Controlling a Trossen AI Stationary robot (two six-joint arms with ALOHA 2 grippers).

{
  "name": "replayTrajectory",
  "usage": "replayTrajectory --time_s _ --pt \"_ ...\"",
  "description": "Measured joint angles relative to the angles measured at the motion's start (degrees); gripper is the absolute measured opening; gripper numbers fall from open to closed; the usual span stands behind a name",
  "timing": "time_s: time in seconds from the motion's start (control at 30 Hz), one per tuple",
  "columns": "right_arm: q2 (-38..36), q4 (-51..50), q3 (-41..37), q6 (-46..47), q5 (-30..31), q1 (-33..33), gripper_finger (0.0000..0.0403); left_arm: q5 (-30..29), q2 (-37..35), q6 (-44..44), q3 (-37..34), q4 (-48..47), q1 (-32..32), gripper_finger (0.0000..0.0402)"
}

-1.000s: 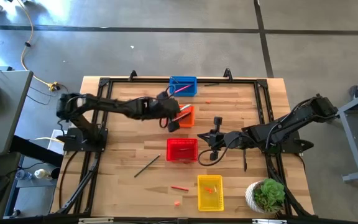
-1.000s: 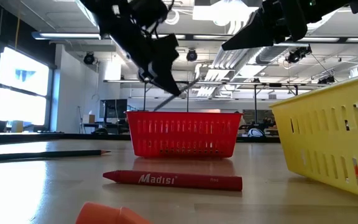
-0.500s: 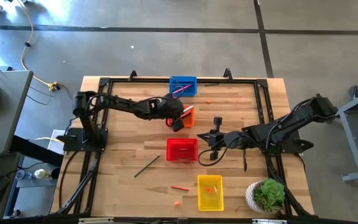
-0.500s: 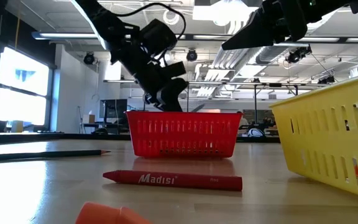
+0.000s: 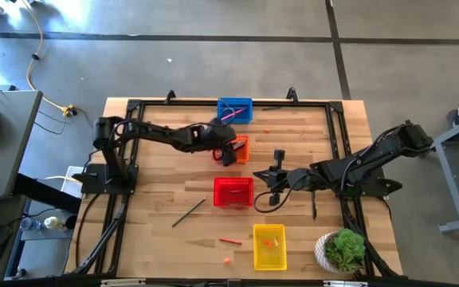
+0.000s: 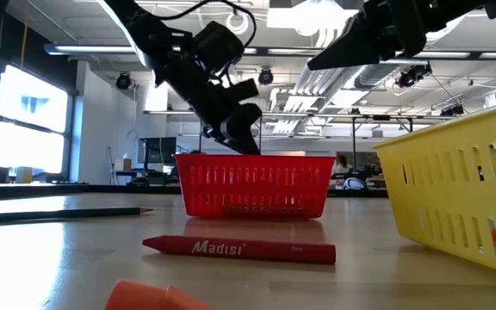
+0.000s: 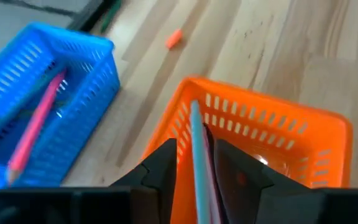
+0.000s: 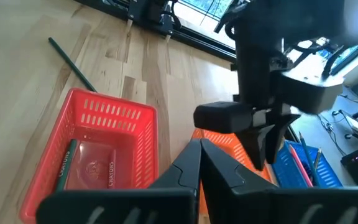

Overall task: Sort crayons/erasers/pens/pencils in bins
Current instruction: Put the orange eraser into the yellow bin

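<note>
Grey concrete floor (image 5: 213, 56) all round the wooden surface (image 5: 158, 231), a yellow cable (image 5: 32, 68) trailing across it. Bright windows (image 6: 24, 129) at the room's side, ceiling lights (image 6: 317, 17) glowing overhead, a potted plant (image 5: 343, 250) at one corner.

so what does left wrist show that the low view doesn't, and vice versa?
Left wrist only: the orange bin, the blue bin with a pink pencil in it, a loose orange eraser on the table, and a thin light-blue stick between the left gripper fingers above the orange bin.

Low only: the red bin, the yellow bin, a red crayon, a dark pencil, the right gripper overhead.

Both: the left gripper and the wooden table.
</note>
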Motion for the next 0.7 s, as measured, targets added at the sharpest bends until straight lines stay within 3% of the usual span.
replayTrajectory --time_s 0.23,0.53,0.7 --pt "0.0 -0.57 0.0 0.55 -0.02 0.07 0.0 -1.27 -4.99 2.14 -2.51 3.33 -3.16 0.008" --pt "0.0 -0.94 0.0 0.96 0.16 1.18 0.0 -0.92 -10.75 3.67 -20.38 28.67 -9.29 0.0013" --pt "-0.2 0.37 0.0 0.51 0.49 3.37 0.0 -0.61 -14.21 5.1 -30.06 44.2 -12.49 0.0002"
